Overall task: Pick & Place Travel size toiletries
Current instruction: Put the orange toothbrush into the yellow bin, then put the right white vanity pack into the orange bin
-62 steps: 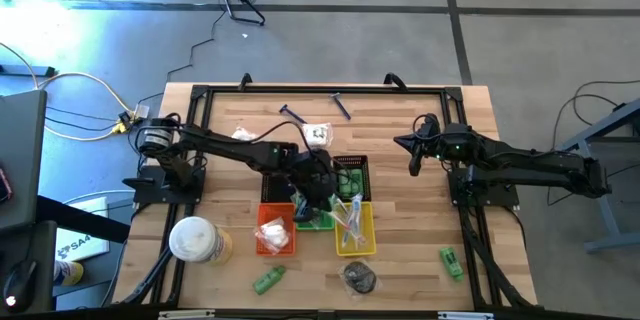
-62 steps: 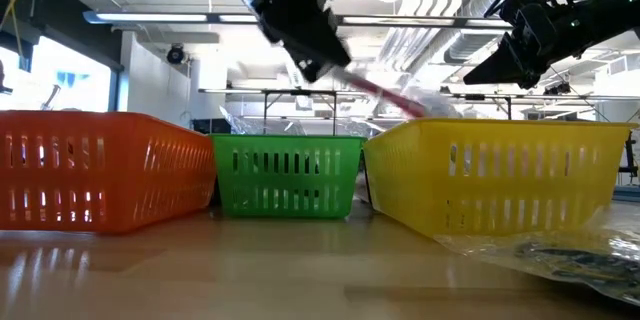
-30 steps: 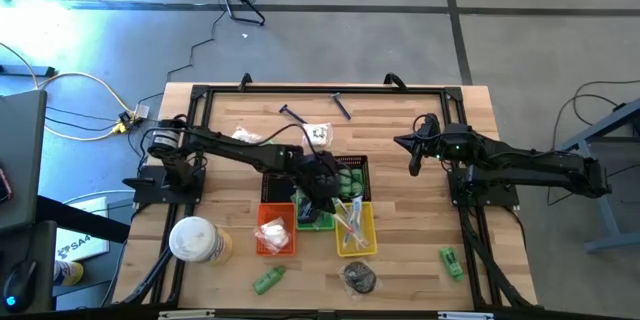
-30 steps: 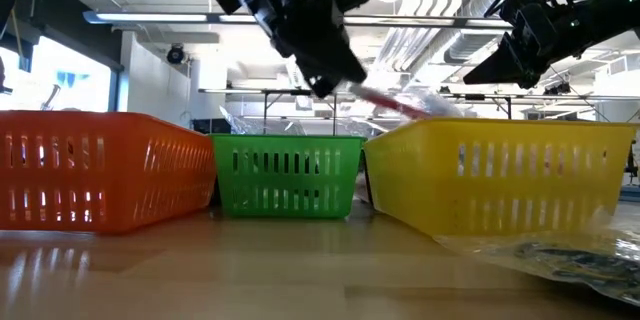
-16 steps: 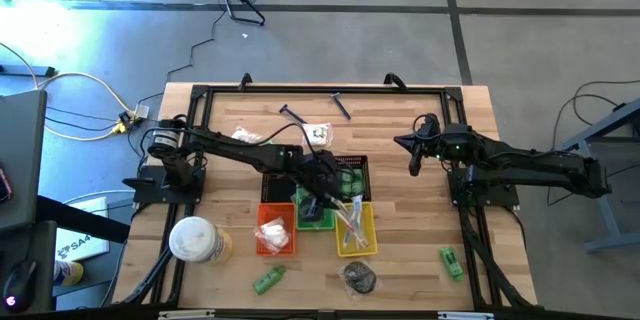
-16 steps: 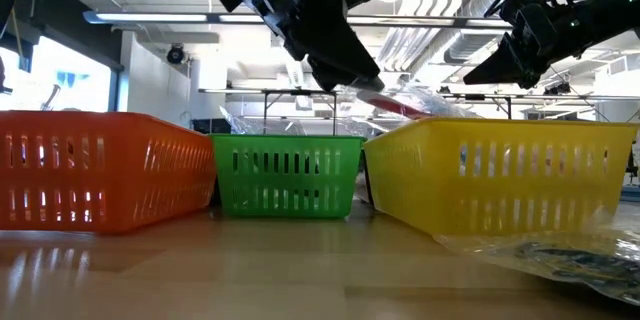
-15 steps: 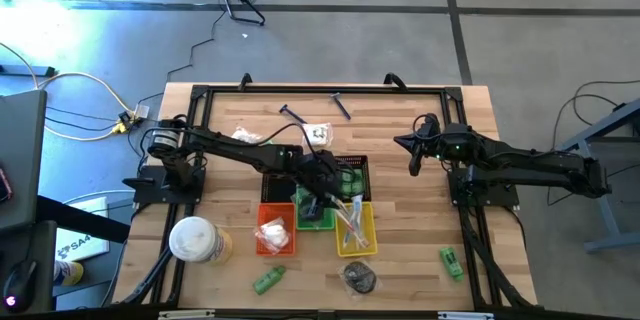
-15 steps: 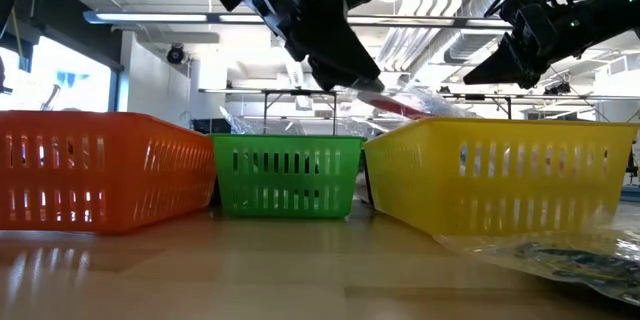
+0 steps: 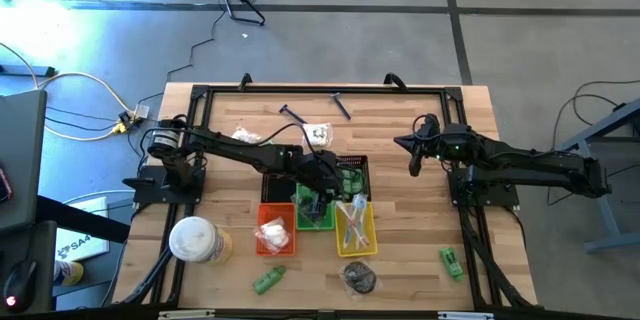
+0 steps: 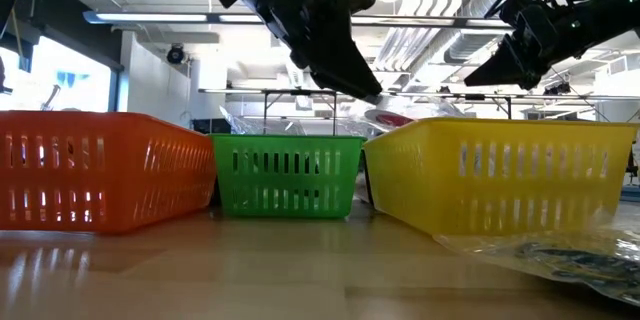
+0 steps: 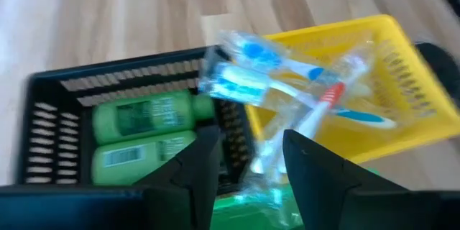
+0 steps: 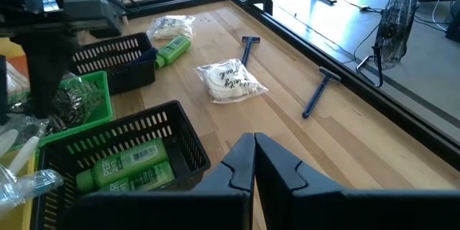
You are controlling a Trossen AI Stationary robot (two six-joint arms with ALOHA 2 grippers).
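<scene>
My left gripper point(image 9: 322, 196) hangs over the cluster of baskets in the middle of the desk point(image 9: 400, 140), its jaws parted and holding nothing. Just past its fingertips point(image 11: 205, 159) the wrapped toothbrushes point(image 11: 287, 97) lie across the yellow basket point(image 9: 354, 228), their ends poking over the rim toward the black basket point(image 11: 50, 126), where two green bottles point(image 11: 140, 133) sit side by side. Green basket point(image 10: 285, 175) and orange basket point(image 9: 274, 228) stand packed tight against the others, so I have little room between the walls.

The right gripper point(image 9: 415, 165) waits above open desk well to the right, jaws pressed together. Ahead of it lie two razors point(image 12: 316, 93) and a white wrapped piece point(image 12: 228, 79) near the far edge, with clear wood around them.

From the low view the basket walls hide what lies inside, and a crinkled dark packet point(image 10: 560, 258) is cut off at the frame's corner.
</scene>
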